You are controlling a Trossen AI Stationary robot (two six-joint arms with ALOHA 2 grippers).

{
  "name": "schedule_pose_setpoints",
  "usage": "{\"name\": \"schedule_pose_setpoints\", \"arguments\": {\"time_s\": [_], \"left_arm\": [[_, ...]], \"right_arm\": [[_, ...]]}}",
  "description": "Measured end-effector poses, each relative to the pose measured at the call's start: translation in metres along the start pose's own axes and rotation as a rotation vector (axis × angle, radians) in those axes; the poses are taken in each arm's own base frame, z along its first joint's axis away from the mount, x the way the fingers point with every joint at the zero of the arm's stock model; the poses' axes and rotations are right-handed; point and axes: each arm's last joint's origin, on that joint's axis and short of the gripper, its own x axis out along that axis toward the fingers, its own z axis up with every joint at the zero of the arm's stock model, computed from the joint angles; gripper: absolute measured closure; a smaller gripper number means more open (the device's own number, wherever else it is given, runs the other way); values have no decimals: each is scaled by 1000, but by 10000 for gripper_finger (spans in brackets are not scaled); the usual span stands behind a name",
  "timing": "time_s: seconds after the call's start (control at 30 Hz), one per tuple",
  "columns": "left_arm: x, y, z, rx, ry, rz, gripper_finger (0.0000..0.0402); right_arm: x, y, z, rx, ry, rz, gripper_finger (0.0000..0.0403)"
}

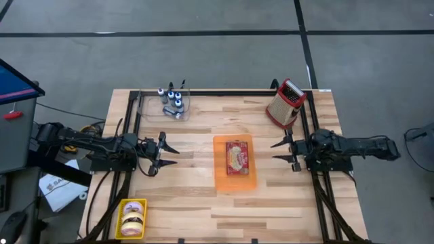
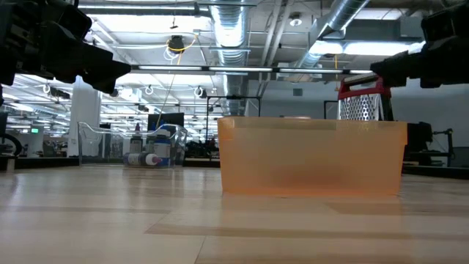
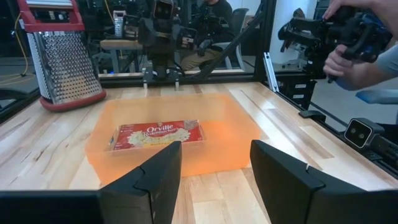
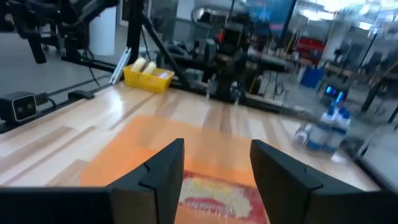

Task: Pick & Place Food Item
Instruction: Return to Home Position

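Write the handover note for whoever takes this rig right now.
Left pincer: open, empty, level with the orange bin, on its left.
Right pincer: open, empty, on the bin's right.
Popcorn bag lies flat in the orange bin. Food coloring bottles sit in the transparent bin at the back left.
Done: both placements look complete.
Left: probably only parking the arms. The grater stands at the back right, outside any bin.

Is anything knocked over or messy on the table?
Only a little. In the transparent bin the food coloring bottles are jumbled; one seems to lie on its side. The popcorn bag lies flat in the orange bin, and the grater stands upright. The left hand and right hand are open and empty.
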Motion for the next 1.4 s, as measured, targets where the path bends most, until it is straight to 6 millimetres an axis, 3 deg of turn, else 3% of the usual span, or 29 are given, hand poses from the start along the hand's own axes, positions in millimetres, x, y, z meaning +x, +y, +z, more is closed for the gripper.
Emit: {"name": "schedule_pose_setpoints", "arguments": {"time_s": [0.27, 1.4], "left_arm": [[0, 0, 0, 0, 0, 0, 213], [0, 0, 0, 0, 0, 0, 217]], "right_arm": [[-3, -6, -1, 85, 20, -175, 226], [-2, -7, -2, 96, 32, -185, 225]]}}
